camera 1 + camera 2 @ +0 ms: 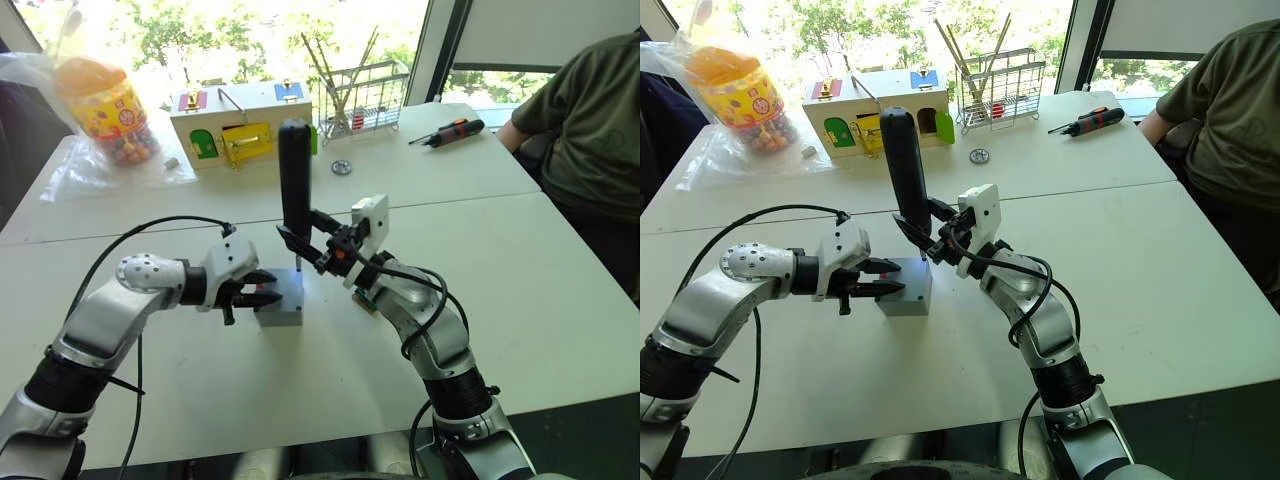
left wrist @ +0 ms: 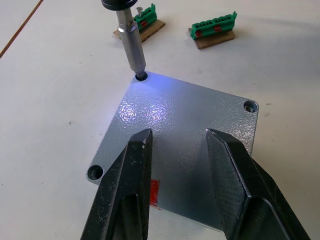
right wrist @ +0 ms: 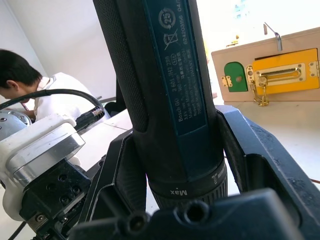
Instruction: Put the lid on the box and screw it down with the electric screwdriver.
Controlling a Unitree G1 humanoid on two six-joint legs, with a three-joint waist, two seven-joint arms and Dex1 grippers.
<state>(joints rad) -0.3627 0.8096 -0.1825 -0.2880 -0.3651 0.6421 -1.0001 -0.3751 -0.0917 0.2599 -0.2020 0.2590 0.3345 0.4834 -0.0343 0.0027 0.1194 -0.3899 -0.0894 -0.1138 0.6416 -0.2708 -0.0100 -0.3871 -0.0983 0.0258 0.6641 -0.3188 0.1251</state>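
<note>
Your bench (image 1: 520, 300) carries the box (image 1: 282, 310) at centre, the lid (image 2: 185, 130) seated on it. Your right tool (image 1: 312, 245), at the box's 2 o'clock, pinches the electric screwdriver (image 1: 294, 175) upright so its bit meets a corner hole. Your left tool (image 1: 258, 294), fingers spread, steadies the lid from 9 o'clock.

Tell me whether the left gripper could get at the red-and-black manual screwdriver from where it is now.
Probably not. The left gripper sits open at the lid on the box, while the manual screwdriver lies across the table beside the person, beyond the right gripper holding the electric screwdriver.
</note>
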